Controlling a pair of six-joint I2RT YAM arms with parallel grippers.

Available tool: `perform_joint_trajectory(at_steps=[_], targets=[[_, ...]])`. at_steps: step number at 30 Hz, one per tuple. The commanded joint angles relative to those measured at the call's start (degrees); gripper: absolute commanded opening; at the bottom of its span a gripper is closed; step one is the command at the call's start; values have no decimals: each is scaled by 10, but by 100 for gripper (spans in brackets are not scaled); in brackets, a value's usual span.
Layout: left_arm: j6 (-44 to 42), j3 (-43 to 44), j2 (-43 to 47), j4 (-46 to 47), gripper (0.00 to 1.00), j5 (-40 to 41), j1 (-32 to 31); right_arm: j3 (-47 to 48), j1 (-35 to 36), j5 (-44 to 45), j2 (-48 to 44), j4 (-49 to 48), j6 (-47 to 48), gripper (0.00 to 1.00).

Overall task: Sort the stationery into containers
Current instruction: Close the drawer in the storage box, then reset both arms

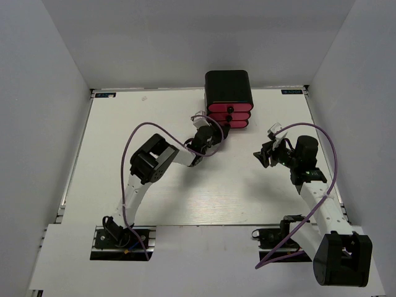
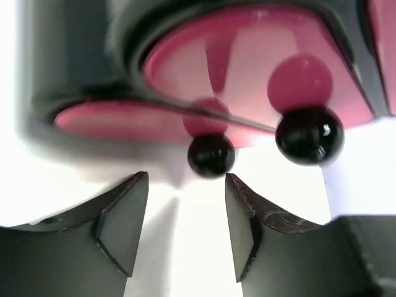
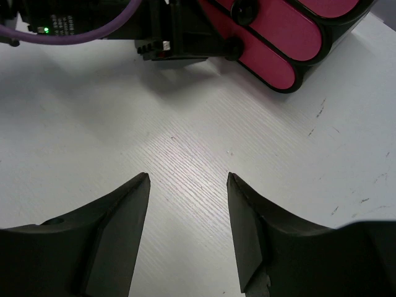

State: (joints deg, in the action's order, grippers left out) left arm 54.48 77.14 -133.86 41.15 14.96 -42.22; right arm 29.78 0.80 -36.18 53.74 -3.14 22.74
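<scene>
Left tool point(image 2: 187, 179) is right up against the pink drawers point(image 1: 238, 116), jaws apart. A black knob point(image 2: 211, 154) sits just ahead of the gap, second knob point(image 2: 309, 135) to its right. Black cabinet point(image 1: 228, 86) blocks far centre. Right tool point(image 3: 187, 179) has jaws apart and bare bench point(image 3: 185, 136) ahead, with left arm point(image 3: 167, 31) and drawers beyond. Walls point(image 1: 37, 124) close both sides.

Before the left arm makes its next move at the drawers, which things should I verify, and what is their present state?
1. Jaws of the left gripper apart, nothing between: ok.
2. The nearest black knob centred in that gap: not ok, it sits toward one finger.
3. One of the pink drawers open: not ok, all look shut.
4. The right gripper open, apart from the black cabinet: ok.
5. Place of the stationery: cannot tell, none in view.
</scene>
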Motion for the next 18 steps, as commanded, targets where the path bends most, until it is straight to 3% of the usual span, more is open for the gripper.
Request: perform_joint_trajectory(at_steps=[1, 7, 8, 9, 11, 14, 18], targets=[[-2, -55, 60, 20, 64, -17, -5, 5, -2, 0, 0, -13, 7, 59], [-2, -195, 147, 32, 66, -45, -17, 5, -18, 0, -4, -8, 13, 70], [-2, -218, 164, 39, 66, -50, -17, 4, -21, 0, -5, -8, 16, 73], [-2, -239, 184, 34, 66, -50, -17, 5, -23, -2, -6, -6, 15, 87], [-54, -295, 257, 18, 67, -78, -17, 6, -29, -1, -11, -7, 10, 90], [-147, -349, 343, -75, 70, -104, -23, 3, -40, 7, -18, -21, -29, 90], [-248, -400, 565, -233, 75, -124, -23, 12, -54, 12, -27, -21, -96, 90]])
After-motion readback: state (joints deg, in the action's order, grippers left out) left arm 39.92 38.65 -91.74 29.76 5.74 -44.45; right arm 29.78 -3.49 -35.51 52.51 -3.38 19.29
